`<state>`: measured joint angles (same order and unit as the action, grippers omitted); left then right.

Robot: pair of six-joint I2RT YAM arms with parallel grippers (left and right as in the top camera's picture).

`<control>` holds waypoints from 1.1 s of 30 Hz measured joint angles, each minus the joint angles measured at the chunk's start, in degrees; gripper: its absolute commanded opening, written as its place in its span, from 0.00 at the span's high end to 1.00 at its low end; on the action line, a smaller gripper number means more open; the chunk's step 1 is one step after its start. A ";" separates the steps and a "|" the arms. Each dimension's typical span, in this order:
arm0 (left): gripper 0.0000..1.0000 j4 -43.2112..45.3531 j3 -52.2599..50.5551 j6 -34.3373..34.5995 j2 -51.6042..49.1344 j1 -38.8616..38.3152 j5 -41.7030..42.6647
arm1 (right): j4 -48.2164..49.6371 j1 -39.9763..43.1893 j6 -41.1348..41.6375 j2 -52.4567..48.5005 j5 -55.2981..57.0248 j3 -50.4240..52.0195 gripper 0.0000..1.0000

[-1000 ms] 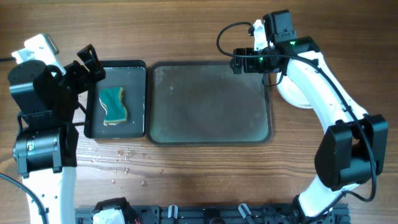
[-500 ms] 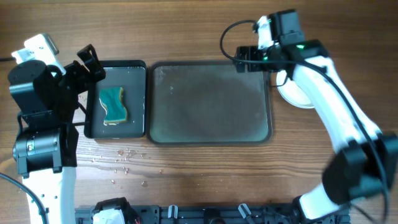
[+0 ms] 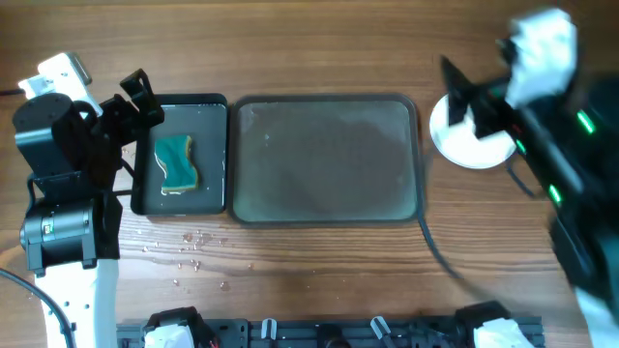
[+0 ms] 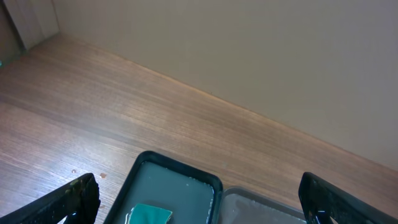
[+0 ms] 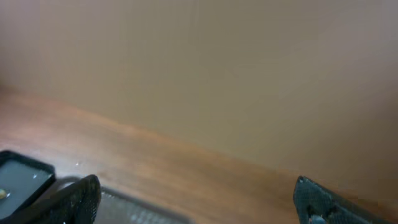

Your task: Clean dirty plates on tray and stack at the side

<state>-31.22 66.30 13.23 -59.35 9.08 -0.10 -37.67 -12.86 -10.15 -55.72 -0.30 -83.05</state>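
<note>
Both grippers wide, nothing held. Left gripper (image 4: 199, 204) hangs over the black tray (image 3: 184, 101) that has the sponge (image 3: 177, 162) in it. Right gripper (image 5: 196, 205) is up beside the tray's right end, blurred overhead. No plate shows on the tray (image 3: 329, 208). The plates (image 3: 474, 148) sit as a white round on the table (image 3: 319, 280), just off the tray's right rim and partly under my right arm; can't tell how many. They lie right of the tray, close under my right fingers and well apart from the left ones. Round, so no axis to line up. My read: any next touch belongs to the right arm.
</note>
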 measured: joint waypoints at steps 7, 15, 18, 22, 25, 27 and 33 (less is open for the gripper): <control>0.00 -0.04 0.00 0.00 0.00 0.00 0.02 | -0.07 0.02 -1.92 21.00 2.08 14.38 0.00; 0.00 0.00 0.00 0.00 0.00 0.00 0.02 | 4.61 2.78 -1.66 39.69 1.79 38.82 0.00; 0.00 0.02 0.00 0.00 0.00 0.00 0.00 | 17.03 4.98 -0.98 46.29 0.28 50.10 0.00; 0.00 0.00 0.00 0.00 0.00 0.00 0.02 | 31.98 6.88 0.81 50.95 -0.90 59.41 0.00; 0.00 0.00 0.00 0.00 0.00 0.00 0.02 | 41.31 8.09 2.89 52.68 -1.22 64.61 0.00; 0.00 0.00 0.00 0.00 0.00 0.00 0.02 | 44.96 8.52 4.68 52.83 -1.27 67.23 0.00; 0.00 -0.02 0.00 0.00 0.00 0.00 0.02 | 48.48 8.85 11.85 54.21 -1.42 75.84 0.00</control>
<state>-31.24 66.30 13.23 -59.35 9.08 -0.08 10.81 -4.01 1.69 -1.52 -1.72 -7.20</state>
